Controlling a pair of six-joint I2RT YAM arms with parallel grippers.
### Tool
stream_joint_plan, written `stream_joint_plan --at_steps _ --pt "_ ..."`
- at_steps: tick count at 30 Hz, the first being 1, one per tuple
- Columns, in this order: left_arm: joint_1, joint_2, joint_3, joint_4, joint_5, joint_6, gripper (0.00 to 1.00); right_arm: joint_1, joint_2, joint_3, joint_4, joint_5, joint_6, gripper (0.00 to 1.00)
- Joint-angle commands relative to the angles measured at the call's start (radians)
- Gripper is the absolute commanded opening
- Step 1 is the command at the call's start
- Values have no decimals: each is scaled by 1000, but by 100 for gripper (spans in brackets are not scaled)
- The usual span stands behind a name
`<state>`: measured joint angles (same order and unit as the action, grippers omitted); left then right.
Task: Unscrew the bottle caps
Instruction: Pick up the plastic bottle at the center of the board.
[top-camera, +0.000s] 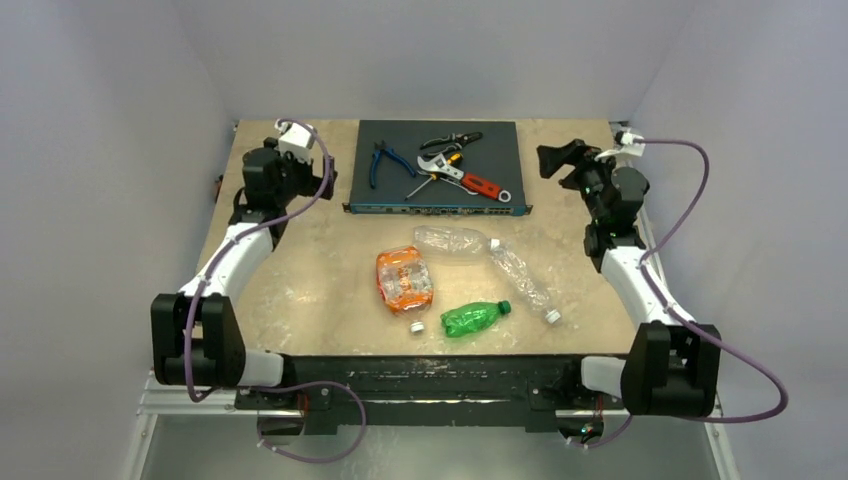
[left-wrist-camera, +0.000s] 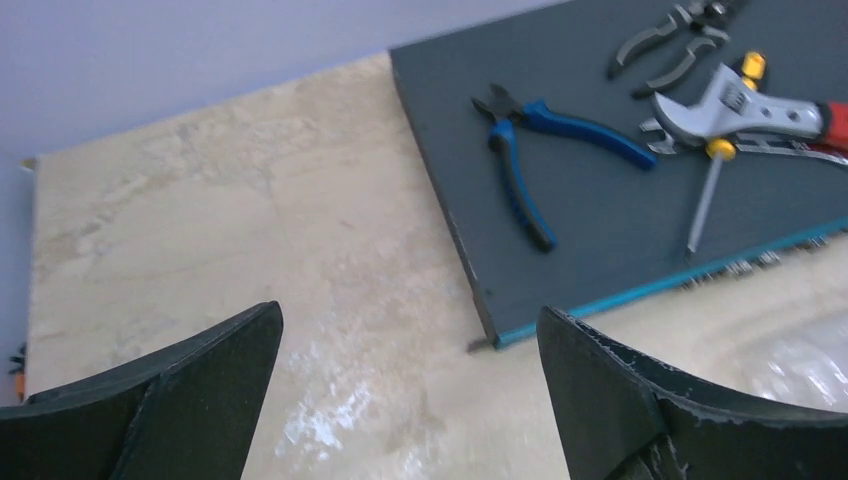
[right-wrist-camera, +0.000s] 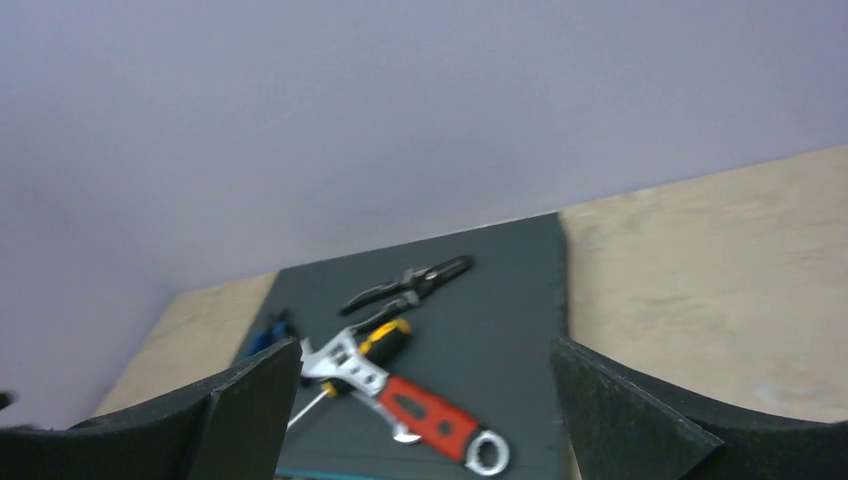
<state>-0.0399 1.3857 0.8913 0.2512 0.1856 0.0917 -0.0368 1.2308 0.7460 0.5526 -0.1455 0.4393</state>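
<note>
Gaping empty: left pincer, right pincer.

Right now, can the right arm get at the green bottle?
Probably yes: the green bottle lies in the open, nothing on or over it; the right end effector is open and empty.

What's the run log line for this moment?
left end effector: open, empty | right end effector: open, empty | bottles: four lying on table | bottle caps: appear on

Plain lavender walls boxed in a robotics lab cell, where two bolted arms flanked a table bearing hand tools.
</note>
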Motion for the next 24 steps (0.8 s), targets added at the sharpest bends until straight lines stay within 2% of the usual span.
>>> stream_joint_plan --at_steps 1,3,7,9,12,16,20,24 --pt "39 -30 125 -496 217 57 100 72 37 144 -243 -339 154 99" --pt "62 -59 163 -571 273 75 100 201 16 228 -477 -150 42 99" --pt "66 -118 220 -703 347 164 100 473 -48 258 -660 86 -69 99" --pt "66 -138 239 -759 369 205 100 582 -55 254 -737 133 -75 99" --pt "66 -160 249 -852 424 282 100 732 -73 181 -747 142 -38 99" --pt "66 -179 236 -932 513 382 100 900 -7 133 -744 220 2 99" --pt "66 -185 239 -1024 519 489 100 1096 125 200 -835 436 6 99" --pt "66 -191 239 -1071 493 544 100 1214 217 235 -898 569 58 99"
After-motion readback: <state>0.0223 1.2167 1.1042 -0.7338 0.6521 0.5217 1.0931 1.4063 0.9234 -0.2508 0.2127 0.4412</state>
